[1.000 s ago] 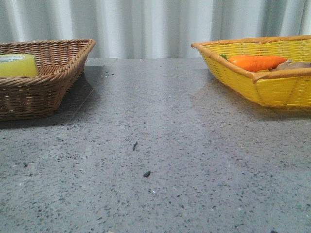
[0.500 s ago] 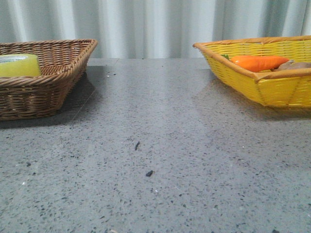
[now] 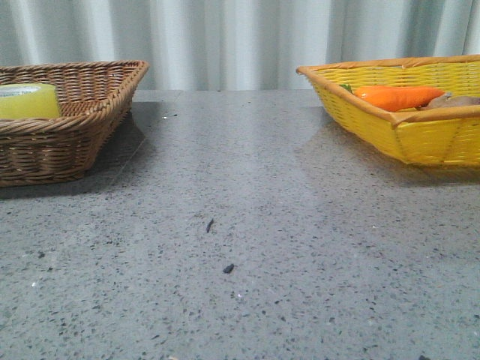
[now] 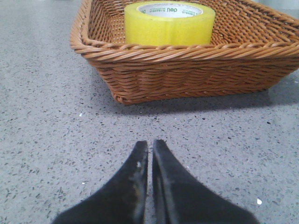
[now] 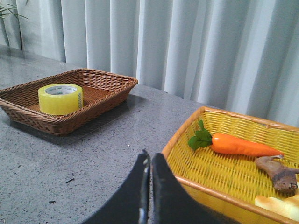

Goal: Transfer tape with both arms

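The yellow tape (image 3: 28, 100) lies flat in the brown wicker basket (image 3: 90, 120) at the table's left. It also shows in the left wrist view (image 4: 169, 24) and the right wrist view (image 5: 60, 98). My left gripper (image 4: 150, 143) is shut and empty, low over the grey table, a short way in front of the brown basket (image 4: 187, 70). My right gripper (image 5: 150, 155) is shut and empty, above the table by the near rim of the yellow basket (image 5: 219, 186). Neither gripper shows in the front view.
The yellow basket (image 3: 420, 135) at the right holds an orange carrot (image 3: 396, 97), a brown object (image 5: 280, 173) and a pale object (image 5: 280, 205). Small dark specks (image 3: 227, 268) lie on the grey table. A pale curtain hangs behind.
The front view shifts slightly sideways between frames. The tape and both baskets stay put.
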`<action>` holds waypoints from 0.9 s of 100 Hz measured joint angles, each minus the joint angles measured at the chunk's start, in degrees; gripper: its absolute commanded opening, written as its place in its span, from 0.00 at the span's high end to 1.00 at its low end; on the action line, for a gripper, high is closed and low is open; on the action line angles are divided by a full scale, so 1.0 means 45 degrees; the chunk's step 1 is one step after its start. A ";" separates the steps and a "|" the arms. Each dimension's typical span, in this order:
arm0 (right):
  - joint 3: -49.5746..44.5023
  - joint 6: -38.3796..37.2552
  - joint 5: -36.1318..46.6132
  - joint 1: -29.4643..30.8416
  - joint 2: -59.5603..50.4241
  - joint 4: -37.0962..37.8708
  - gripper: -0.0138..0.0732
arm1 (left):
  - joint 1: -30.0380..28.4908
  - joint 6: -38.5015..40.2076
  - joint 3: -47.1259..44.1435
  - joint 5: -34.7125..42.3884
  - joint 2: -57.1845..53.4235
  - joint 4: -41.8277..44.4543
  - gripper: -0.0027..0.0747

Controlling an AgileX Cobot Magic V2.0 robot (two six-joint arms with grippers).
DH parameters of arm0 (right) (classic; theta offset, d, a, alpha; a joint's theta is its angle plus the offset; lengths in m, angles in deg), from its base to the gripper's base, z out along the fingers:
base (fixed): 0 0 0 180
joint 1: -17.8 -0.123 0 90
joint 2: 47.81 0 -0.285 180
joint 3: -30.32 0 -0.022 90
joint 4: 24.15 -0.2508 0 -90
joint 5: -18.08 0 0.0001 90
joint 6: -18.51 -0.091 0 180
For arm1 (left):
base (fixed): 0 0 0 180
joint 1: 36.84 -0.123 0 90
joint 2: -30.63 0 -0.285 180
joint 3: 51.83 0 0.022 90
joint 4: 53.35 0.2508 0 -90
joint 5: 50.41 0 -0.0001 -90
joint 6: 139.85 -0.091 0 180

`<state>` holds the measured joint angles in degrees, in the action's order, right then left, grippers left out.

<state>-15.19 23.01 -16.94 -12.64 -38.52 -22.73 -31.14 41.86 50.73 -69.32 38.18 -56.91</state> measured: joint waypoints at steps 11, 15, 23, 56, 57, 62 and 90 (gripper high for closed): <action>0.0000 0.0000 0.0000 0.0000 0.0000 0.0000 0.90 | 0.0000 0.0000 0.0000 0.0000 0.0000 0.0000 0.99; 0.0000 0.0000 0.0000 0.0000 0.0000 0.0000 0.90 | 0.0000 0.0000 0.0000 0.0000 0.0000 0.0000 0.99; 0.0000 0.0000 0.0000 0.0000 0.0000 0.0000 0.90 | 0.0000 0.0000 0.0000 0.0000 0.0000 0.0000 0.99; -0.0476 0.0000 0.0000 0.0219 -0.0020 0.0870 0.90 | 0.0000 0.0000 0.0000 0.0000 0.0000 0.0000 0.99; -0.0538 0.0000 0.0000 0.0304 -0.0020 0.0955 0.90 | 0.0000 0.0000 0.0000 0.0000 0.0000 0.0000 0.99; -0.1182 -0.0036 0.0082 0.0716 -0.0020 0.1322 0.90 | 0.0000 0.0000 0.0000 0.0000 0.0000 0.0000 0.99; -0.6768 -0.0676 0.3853 0.4854 -0.0020 0.0213 0.90 | 0.0000 0.0000 0.0000 0.0000 0.0000 -0.0009 0.99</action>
<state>-45.65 19.97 0.40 9.21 -38.61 -21.77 -31.14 41.86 50.73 -69.32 38.18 -56.95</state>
